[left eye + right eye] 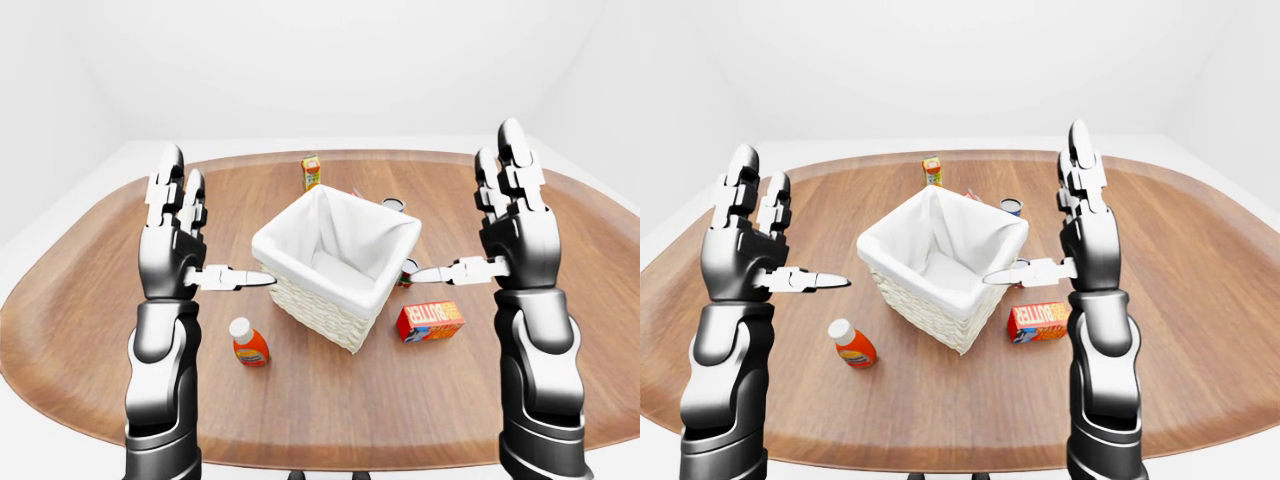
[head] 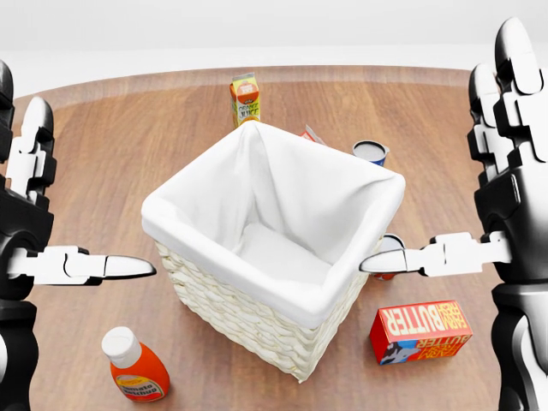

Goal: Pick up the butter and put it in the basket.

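The butter (image 2: 421, 330) is an orange-red box lying on the wooden table, just right of the basket; it also shows in the left-eye view (image 1: 430, 321). The basket (image 2: 272, 248) is a white wicker one with a white cloth lining, empty, in the middle of the table. My left hand (image 1: 178, 232) is raised and open to the left of the basket, thumb pointing at its rim. My right hand (image 1: 510, 222) is raised and open to the right of the basket, above the butter, not touching it.
An orange ketchup bottle (image 2: 135, 366) stands lower left of the basket. A small juice carton (image 2: 245, 98) stands beyond the basket. Two cans (image 2: 370, 152) sit close by the basket's right side, one partly hidden. The oval table's edge (image 1: 60, 400) curves near the bottom.
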Controlling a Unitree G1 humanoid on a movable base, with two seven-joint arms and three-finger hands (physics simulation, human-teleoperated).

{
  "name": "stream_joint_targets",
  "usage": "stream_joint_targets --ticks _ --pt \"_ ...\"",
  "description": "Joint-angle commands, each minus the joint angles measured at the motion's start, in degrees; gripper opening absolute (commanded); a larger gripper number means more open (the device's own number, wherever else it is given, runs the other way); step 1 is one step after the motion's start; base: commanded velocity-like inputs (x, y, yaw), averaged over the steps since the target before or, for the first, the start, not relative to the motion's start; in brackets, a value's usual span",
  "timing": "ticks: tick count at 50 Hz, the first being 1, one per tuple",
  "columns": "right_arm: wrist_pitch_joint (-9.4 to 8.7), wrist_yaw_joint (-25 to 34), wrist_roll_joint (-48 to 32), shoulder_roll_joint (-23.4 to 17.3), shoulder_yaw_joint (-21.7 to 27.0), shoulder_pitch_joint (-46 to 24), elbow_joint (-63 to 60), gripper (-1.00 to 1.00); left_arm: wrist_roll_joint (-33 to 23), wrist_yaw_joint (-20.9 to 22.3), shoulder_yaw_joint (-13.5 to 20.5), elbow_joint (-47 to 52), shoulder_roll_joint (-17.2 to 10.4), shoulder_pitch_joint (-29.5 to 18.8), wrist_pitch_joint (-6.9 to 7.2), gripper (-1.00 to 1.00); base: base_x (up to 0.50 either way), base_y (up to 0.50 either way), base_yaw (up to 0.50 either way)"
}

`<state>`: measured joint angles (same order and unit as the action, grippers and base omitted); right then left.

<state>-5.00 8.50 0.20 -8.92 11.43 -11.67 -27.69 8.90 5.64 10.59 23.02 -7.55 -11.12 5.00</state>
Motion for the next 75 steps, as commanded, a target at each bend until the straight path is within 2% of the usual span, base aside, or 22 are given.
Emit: stream_joint_targets --ticks 1,8,16,30,49,75 --pt "0.0 2.4 0.1 -2.0 2.0 0.0 -0.7 1.0 0.0 0.4 0.1 -0.8 0.1 0.6 0.0 1.0 0.0 0.0 0.0" --pt "0.0 6.6 0.1 -5.1 4.9 -0.9 -2.0 1.0 0.0 0.6 0.2 -2.3 0.1 0.8 0.0 1.0 0.0 0.0 0.0" --pt "0.0 12.3 -2.9 -8.6 6.0 -2.2 -1.2 1.0 -0.2 0.6 0.0 -3.8 0.1 0.6 0.0 1.0 0.0 0.0 0.0" --pt "0.0 20.8 -15.5 -12.7 4.8 -3.9 5.5 1.0 -0.3 0.6 0.1 -4.4 0.0 0.7 0.0 1.0 0.0 0.0 0.0" --pt "0.0 31.5 -38.3 -13.0 2.3 -2.7 9.3 1.0 0.1 0.5 0.6 -5.1 -0.4 0.5 0.0 1.0 0.0 0.0 0.0" --pt "0.0 31.5 -67.2 -10.3 -0.8 -3.6 22.7 1.0 0.5 0.2 1.0 -5.6 -0.7 0.0 0.0 1.0 0.0 0.0 0.0"
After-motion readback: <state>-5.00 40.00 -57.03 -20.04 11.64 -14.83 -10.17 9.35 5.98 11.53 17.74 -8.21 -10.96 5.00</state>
